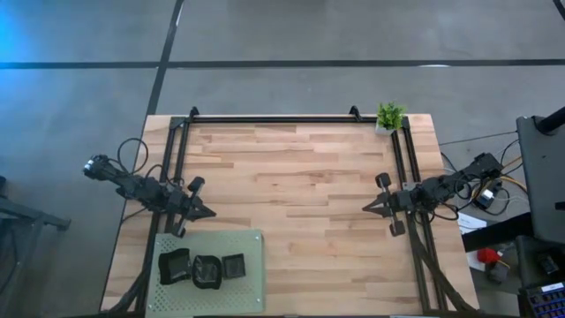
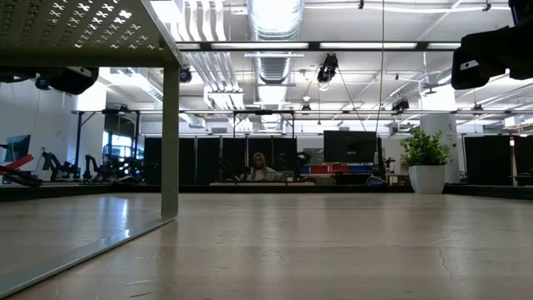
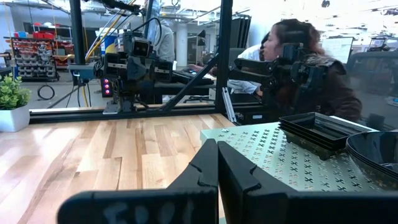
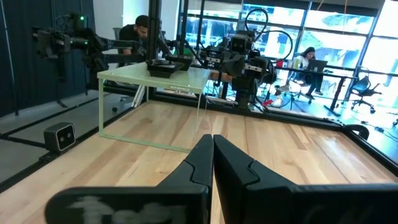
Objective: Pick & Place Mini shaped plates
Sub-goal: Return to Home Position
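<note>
The mini shaped plates (image 1: pixel 202 268) are small black dishes in three stacks on a light green perforated mat (image 1: pixel 252 287), a raised stand at the table's near left corner. In the left wrist view a square stack (image 3: pixel 320 132) and a round one (image 3: pixel 379 152) sit on the mat (image 3: pixel 273 158). My left gripper (image 1: pixel 209 213) is shut, level, just beyond the mat's far edge, touching nothing. My right gripper (image 1: pixel 367 208) is shut too, over the table's right part, pointing left. In the right wrist view the plates (image 4: pixel 166 66) sit on the stand.
A small green potted plant (image 1: pixel 389 117) stands at the far right corner. A black frame (image 1: pixel 274 118) runs along the table's far edge and down both sides. Bare wood lies between the two grippers. People sit in the room beyond the table.
</note>
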